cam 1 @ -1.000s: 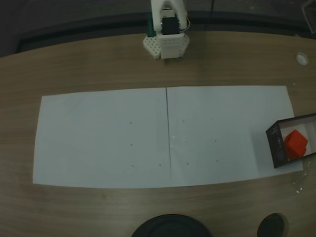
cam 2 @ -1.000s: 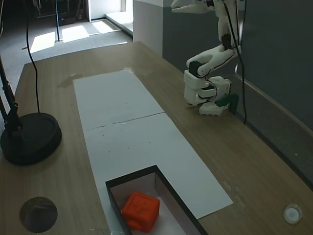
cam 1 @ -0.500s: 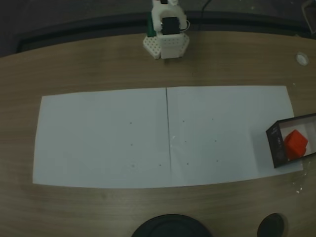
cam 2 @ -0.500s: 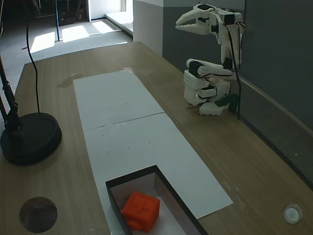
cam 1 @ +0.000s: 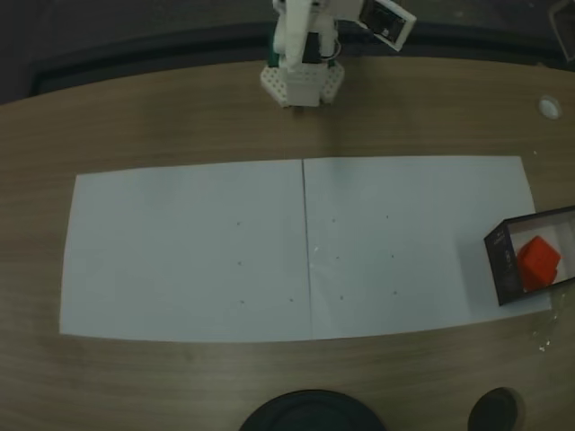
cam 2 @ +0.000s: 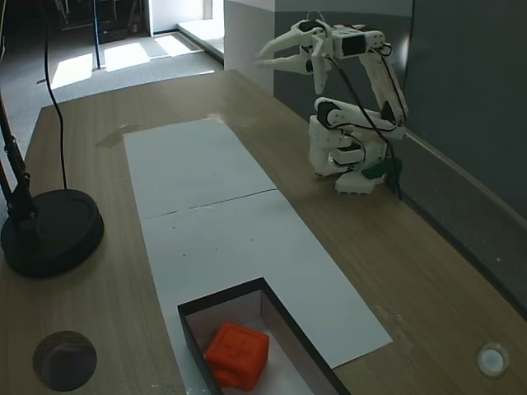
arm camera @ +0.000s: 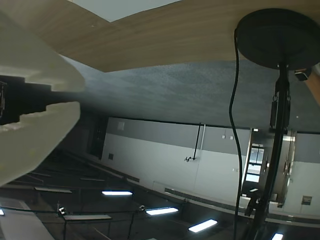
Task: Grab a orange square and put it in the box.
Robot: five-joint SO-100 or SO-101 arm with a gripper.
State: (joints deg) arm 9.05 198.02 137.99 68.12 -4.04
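The orange square [cam 2: 237, 355] lies inside the box [cam 2: 192, 320] at the near end of the white paper, and in a fixed view from above the orange square [cam 1: 539, 259] sits in the box [cam 1: 497, 250] at the right edge. My gripper [cam 2: 262, 56] hangs high above the table's far end, beside the arm's base [cam 2: 346, 156], far from the box. Its fingertips are nearly together and hold nothing. In the wrist view the gripper [arm camera: 80, 96] enters from the left, pointing out into the room.
Two white paper sheets [cam 1: 189, 251] cover the middle of the wooden table. A black lamp base [cam 2: 49, 230] and a dark round disc [cam 2: 64, 360] sit along one long edge. A small white cap [cam 2: 492, 359] lies near the wall side.
The arm has unfolded and the gripper has dropped and reached out over the table's far end. The orange square and the box have not moved.
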